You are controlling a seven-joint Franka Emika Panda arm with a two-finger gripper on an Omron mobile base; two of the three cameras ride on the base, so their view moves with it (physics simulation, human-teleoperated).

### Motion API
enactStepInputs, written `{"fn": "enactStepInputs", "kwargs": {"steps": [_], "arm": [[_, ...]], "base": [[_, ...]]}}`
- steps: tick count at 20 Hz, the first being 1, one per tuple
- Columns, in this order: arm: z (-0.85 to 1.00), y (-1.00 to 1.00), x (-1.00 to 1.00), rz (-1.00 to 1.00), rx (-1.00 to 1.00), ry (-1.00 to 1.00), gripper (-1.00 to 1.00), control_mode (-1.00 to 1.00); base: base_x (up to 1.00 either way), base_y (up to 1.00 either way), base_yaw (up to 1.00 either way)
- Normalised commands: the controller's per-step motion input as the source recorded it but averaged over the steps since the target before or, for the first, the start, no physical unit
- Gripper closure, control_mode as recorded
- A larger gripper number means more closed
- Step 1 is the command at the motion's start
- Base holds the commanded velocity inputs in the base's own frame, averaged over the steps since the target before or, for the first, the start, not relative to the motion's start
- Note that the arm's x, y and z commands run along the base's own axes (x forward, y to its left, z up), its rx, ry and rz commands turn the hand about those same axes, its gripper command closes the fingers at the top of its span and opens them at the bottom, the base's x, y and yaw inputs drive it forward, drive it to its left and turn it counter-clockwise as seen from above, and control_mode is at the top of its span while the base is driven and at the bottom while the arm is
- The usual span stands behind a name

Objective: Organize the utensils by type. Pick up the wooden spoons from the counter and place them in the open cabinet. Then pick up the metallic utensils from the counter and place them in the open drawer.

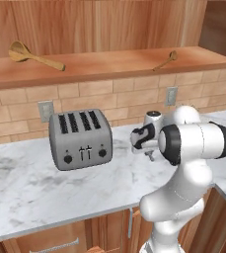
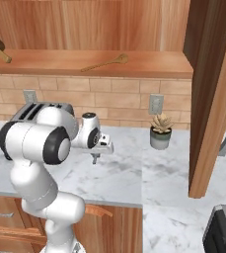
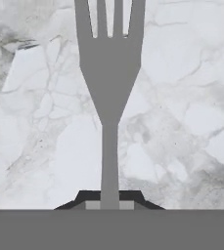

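Gripper [image 3: 109,202] clamped on fork [image 3: 109,73] handle, tines pointing away, above counter [image 3: 182,122]. Two wooden spoons [image 1: 33,55] lie on cabinet shelf [image 1: 109,66].

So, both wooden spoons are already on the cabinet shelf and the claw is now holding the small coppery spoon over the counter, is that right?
Not quite: the claw holds the fork, as the hand view shows. Both wooden spoons do lie on the cabinet shelf, above the counter.

Grey four-tined fork [image 3: 109,73] above marble counter [image 3: 182,122], wooden spoons [image 1: 33,55] on cabinet shelf [image 1: 109,66]
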Motion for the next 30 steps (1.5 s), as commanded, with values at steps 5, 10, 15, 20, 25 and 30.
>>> {"fn": "enactStepInputs", "kwargs": {"steps": [5, 10, 15, 20, 25, 30], "arm": [[0.55, -0.02, -0.49, 0.0, 0.03, -0.1, 1.0, -1.0], [0.65, 0.0, -0.51, 0.02, 0.01, -0.04, 1.0, -1.0], [0.6, 0.0, -0.56, 0.02, 0.0, 0.0, 1.0, -1.0], [0.64, 0.0, -0.6, 0.03, 0.0, -0.03, 1.0, -1.0], [0.63, 0.0, -0.64, 0.03, 0.0, -0.08, 1.0, -1.0], [0.71, 0.0, -0.62, 0.02, 0.0, -0.07, 1.0, -1.0]], "base": [[0.0, 0.0, 0.0], [0.0, 0.0, 0.0], [0.0, 0.0, 0.0], [0.0, 0.0, 0.0], [0.0, 0.0, 0.0], [0.0, 0.0, 0.0]]}}
